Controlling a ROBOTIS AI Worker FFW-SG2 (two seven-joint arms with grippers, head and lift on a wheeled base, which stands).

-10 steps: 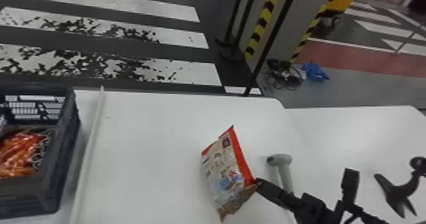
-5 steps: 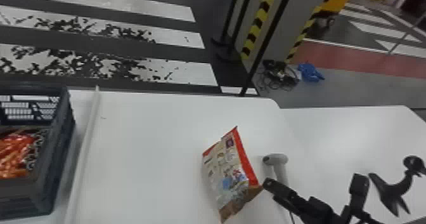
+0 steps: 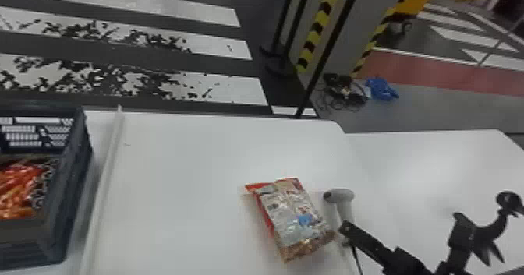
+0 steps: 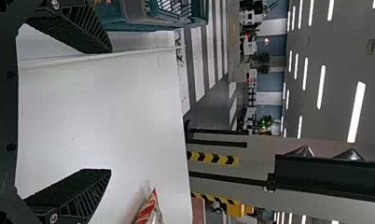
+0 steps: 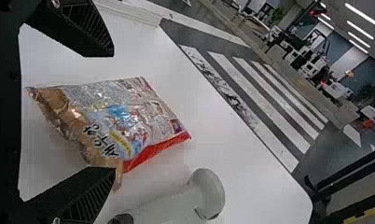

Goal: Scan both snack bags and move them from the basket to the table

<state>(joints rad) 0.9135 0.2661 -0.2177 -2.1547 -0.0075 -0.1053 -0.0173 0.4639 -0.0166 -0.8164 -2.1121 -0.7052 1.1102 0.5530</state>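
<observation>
A white table [image 3: 175,200] stretches across the head view. At its left sits the dark basket [image 3: 74,177], with shiny red and orange packaging [image 3: 19,188] inside. The right gripper [image 3: 401,223] has its fingers spread near the snack bag [image 3: 296,212], which lies on the table, printed side up. The left gripper [image 4: 111,110] also has its fingers apart, with nothing between them. The pale scanner [image 3: 344,198] is just beside the bag.
</observation>
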